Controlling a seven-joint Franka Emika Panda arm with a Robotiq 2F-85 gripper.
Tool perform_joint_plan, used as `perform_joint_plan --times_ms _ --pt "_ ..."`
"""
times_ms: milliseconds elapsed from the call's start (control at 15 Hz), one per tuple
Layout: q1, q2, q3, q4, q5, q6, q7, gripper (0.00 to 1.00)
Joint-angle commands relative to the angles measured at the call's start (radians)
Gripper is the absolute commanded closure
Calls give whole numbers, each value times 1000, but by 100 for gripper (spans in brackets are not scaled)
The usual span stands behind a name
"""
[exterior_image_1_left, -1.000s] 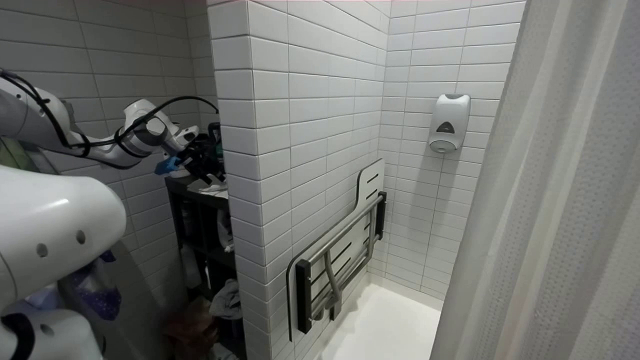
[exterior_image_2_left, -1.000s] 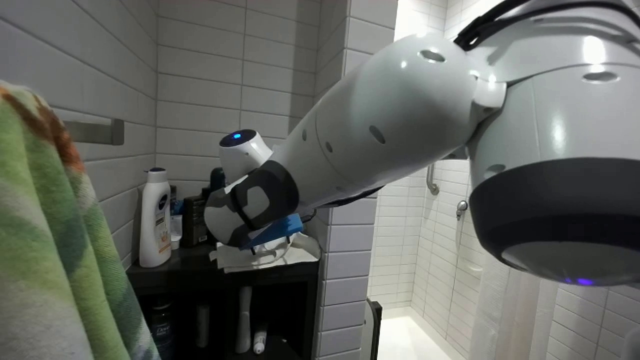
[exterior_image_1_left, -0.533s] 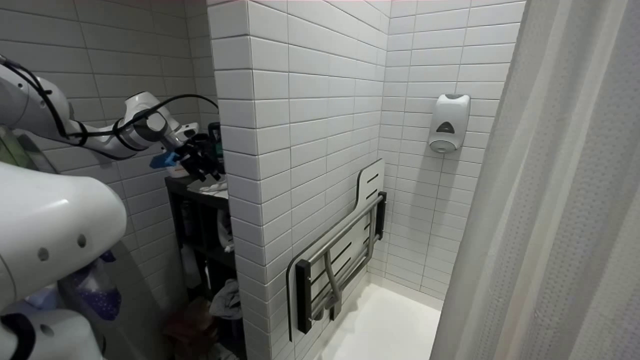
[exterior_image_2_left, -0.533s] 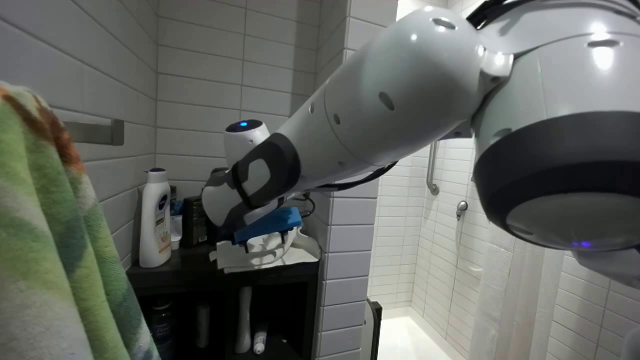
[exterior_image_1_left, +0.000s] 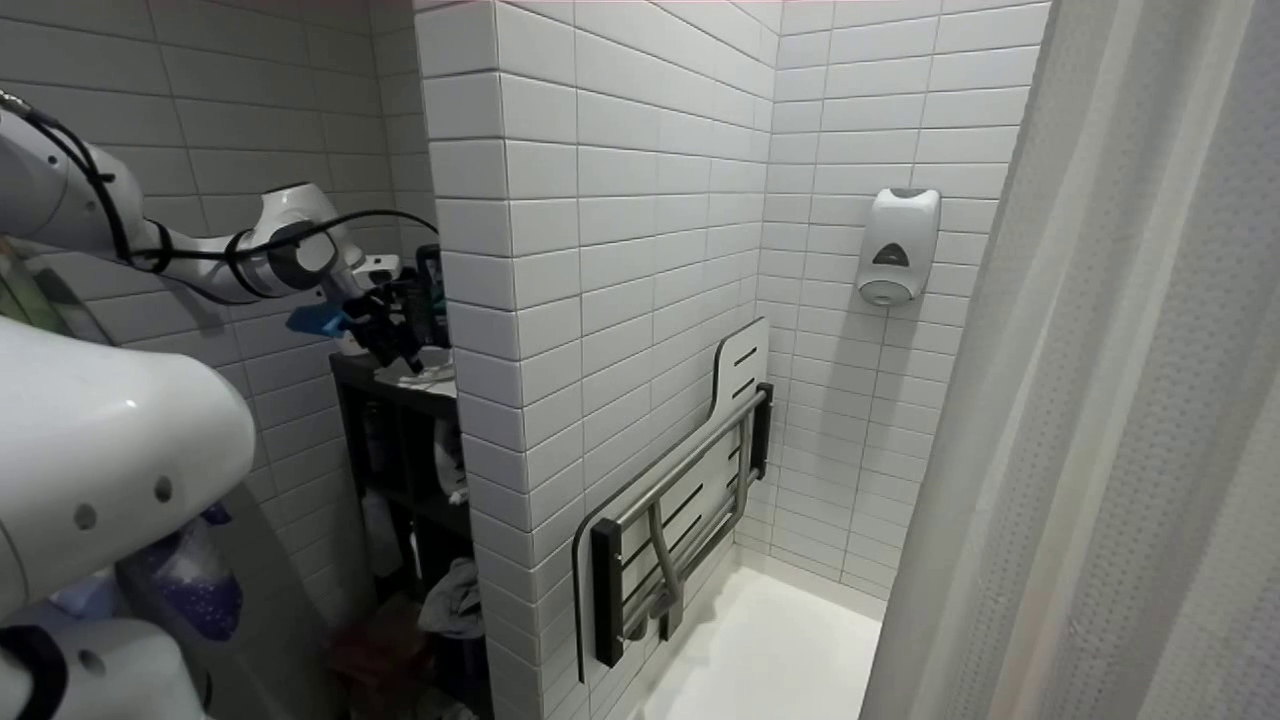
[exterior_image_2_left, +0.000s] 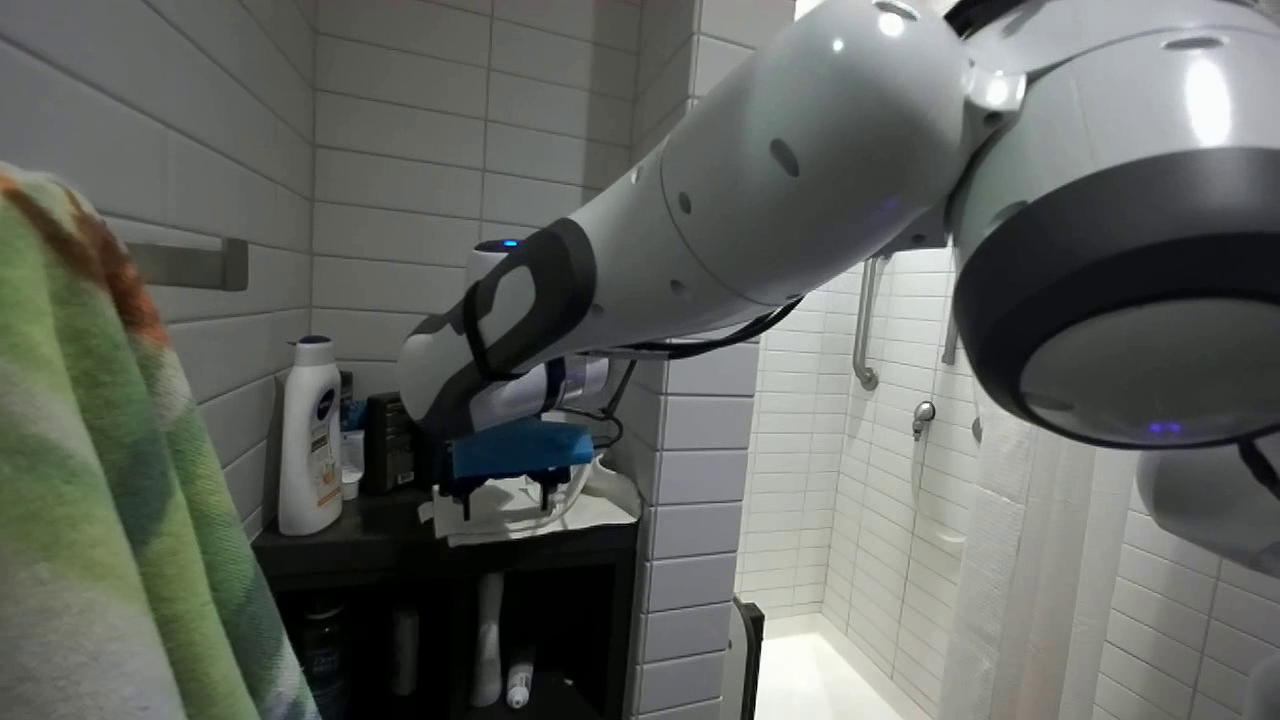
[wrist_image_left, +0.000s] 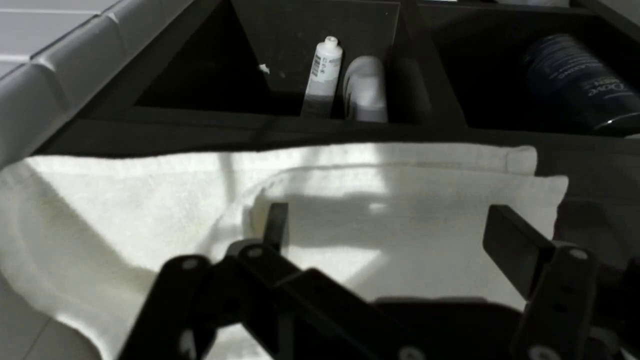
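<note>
My gripper (wrist_image_left: 390, 225) stands open over a white cloth (wrist_image_left: 140, 205), its black fingers (wrist_image_left: 515, 245) wide apart with only cloth visible beneath the gap. The cloth lies folded and rumpled on top of a dark shelf unit (wrist_image_left: 200, 131). In an exterior view the gripper (exterior_image_2_left: 507, 505) points down in front of the cloth (exterior_image_2_left: 600, 512), below a blue part (exterior_image_2_left: 522, 450) at the wrist. Whether the fingertips touch the cloth cannot be told. In an exterior view the gripper (exterior_image_1_left: 400, 365) is dark and small beside the tiled partition.
On the shelf top stand a white lotion bottle (exterior_image_2_left: 312, 440) and a dark box (exterior_image_2_left: 390, 440). Cubbies below hold a white tube (wrist_image_left: 324, 70), a pale bottle (wrist_image_left: 366, 90) and a dark Dove bottle (wrist_image_left: 585, 82). A tiled partition (exterior_image_2_left: 700, 470) borders the shelf; a towel (exterior_image_2_left: 130, 450) hangs nearby.
The arm's upper links have risen. In an exterior view the gripper has shifted left and turned, its fingers now pointing further downward. The cloth looks unmoved and the jaws stay open.
</note>
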Motion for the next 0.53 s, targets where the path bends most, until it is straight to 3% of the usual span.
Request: perform_joint_plan --times_ms 0,267,467 --pt "-39 14 46 9 89 0 -34 0" --pt "-64 -8 58 33 173 -11 -36 0" --pt "-53 -15 29 45 208 3 -26 0"
